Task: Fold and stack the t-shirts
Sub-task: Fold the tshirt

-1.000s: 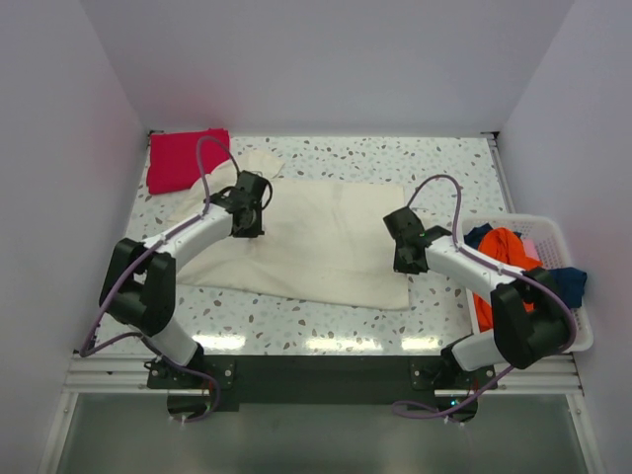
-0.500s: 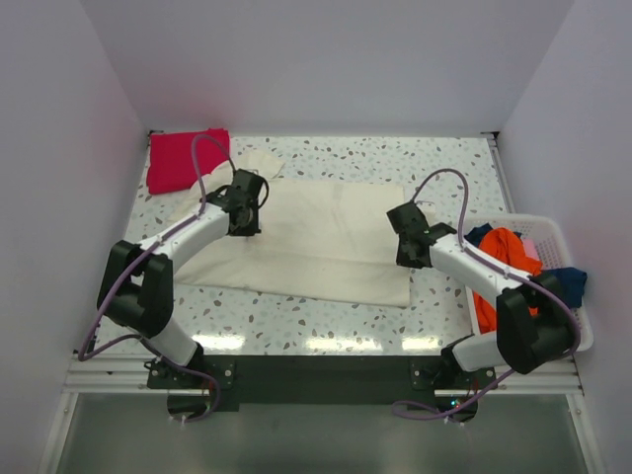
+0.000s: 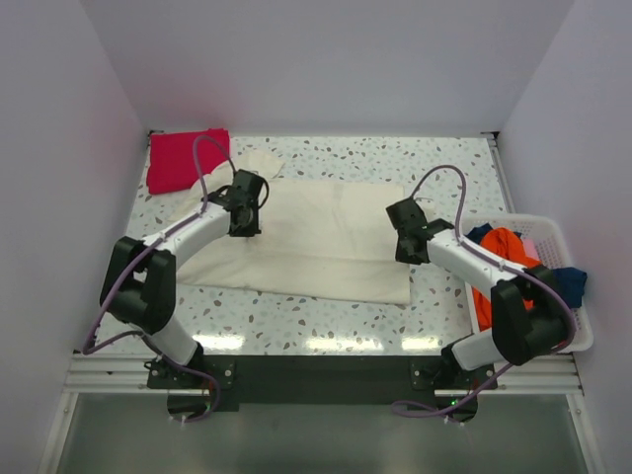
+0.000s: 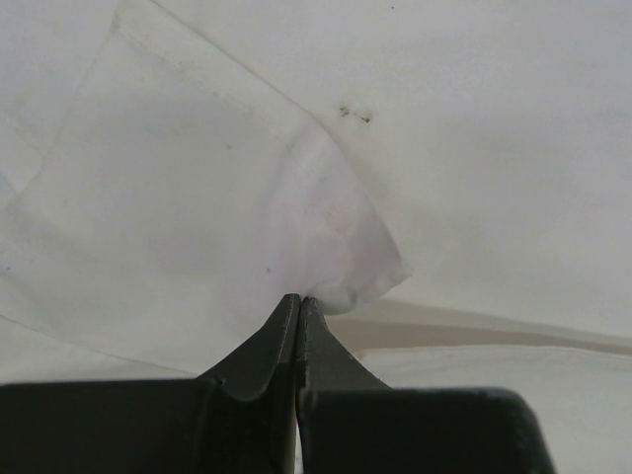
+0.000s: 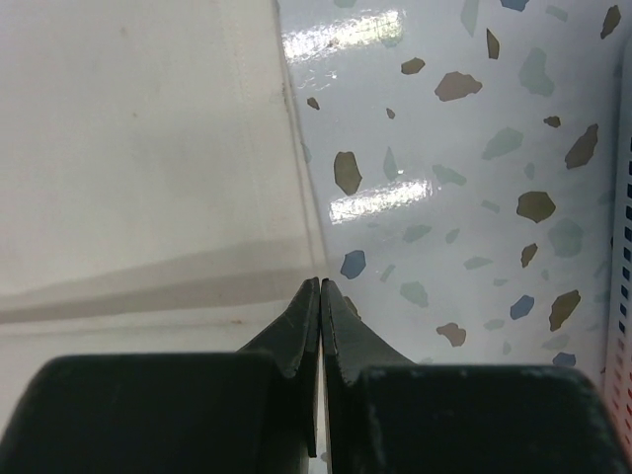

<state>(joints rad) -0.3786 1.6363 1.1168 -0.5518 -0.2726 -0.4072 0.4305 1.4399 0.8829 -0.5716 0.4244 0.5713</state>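
Observation:
The large cream t-shirt [image 3: 326, 242] lies spread across the middle of the table. My left gripper [image 3: 247, 227] is over its left part, shut on a pinched peak of the cream cloth [image 4: 336, 267] and lifting it slightly. My right gripper [image 3: 405, 253] is at the shirt's right edge, with its jaws shut on that hem [image 5: 296, 227]. A folded red t-shirt [image 3: 186, 158] lies at the back left corner. The orange t-shirt [image 3: 502, 247] and the blue one [image 3: 570, 281] are heaped in the basket on the right.
A white slatted basket [image 3: 553, 229] stands at the table's right edge, close to my right arm. The speckled table [image 3: 444, 163] is walled in on the left, back and right. A cream sleeve [image 3: 259, 160] sticks out towards the red shirt.
My right gripper has moved a little towards the back of the table with the cream cloth in it. The shirt's near right corner has drawn in slightly.

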